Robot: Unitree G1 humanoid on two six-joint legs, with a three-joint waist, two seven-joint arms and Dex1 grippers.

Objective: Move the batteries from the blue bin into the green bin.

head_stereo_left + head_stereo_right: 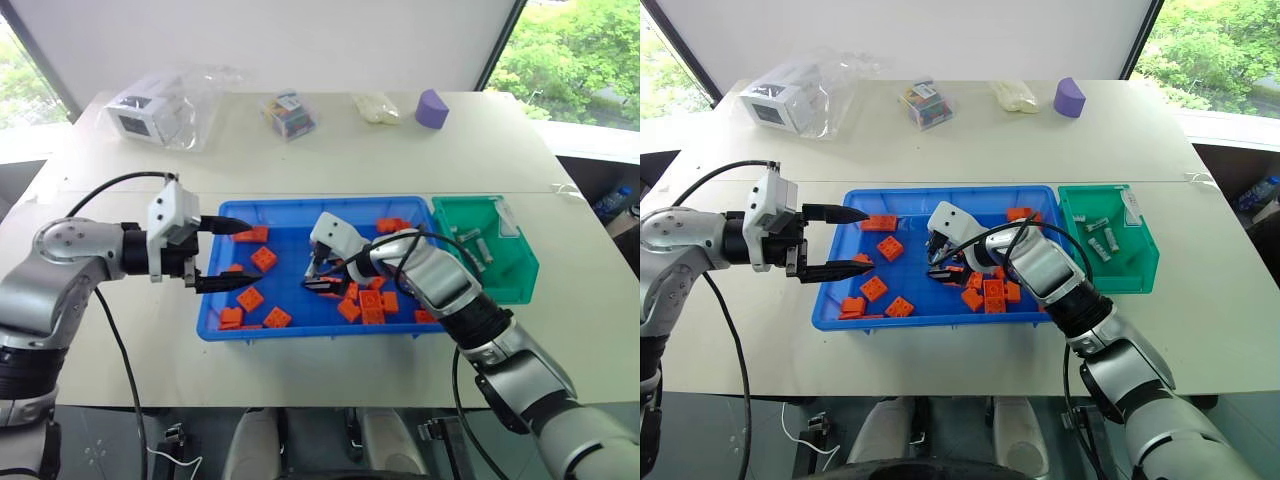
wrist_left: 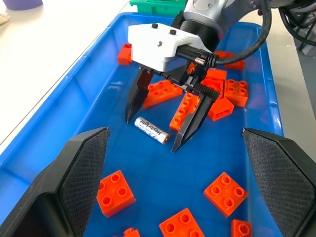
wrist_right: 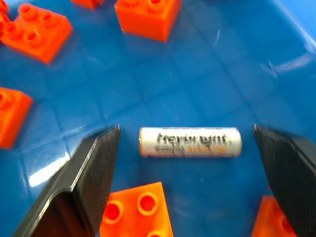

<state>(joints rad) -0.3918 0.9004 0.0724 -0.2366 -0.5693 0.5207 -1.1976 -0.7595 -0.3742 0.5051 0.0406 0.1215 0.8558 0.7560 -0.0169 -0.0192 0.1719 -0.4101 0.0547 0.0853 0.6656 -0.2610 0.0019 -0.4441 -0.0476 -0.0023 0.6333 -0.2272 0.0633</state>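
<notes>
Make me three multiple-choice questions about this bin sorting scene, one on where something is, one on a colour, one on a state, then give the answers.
1. Where does the battery between the right tool's fingers lie?
A. on the floor of the blue bin
B. in the green bin
C. on the white table

2. What colour are the toy bricks in the blue bin?
A. yellow
B. orange
C. purple

3. How does the right tool stand?
A. shut on a brick
B. lifting the battery clear of the bin
C. open, one finger on each side of the battery

Answers:
1 A, since the left wrist view shows it flat on blue plastic.
2 B, since every brick there is orange.
3 C, since the right wrist view shows gaps between both fingers and the battery ends.
</notes>
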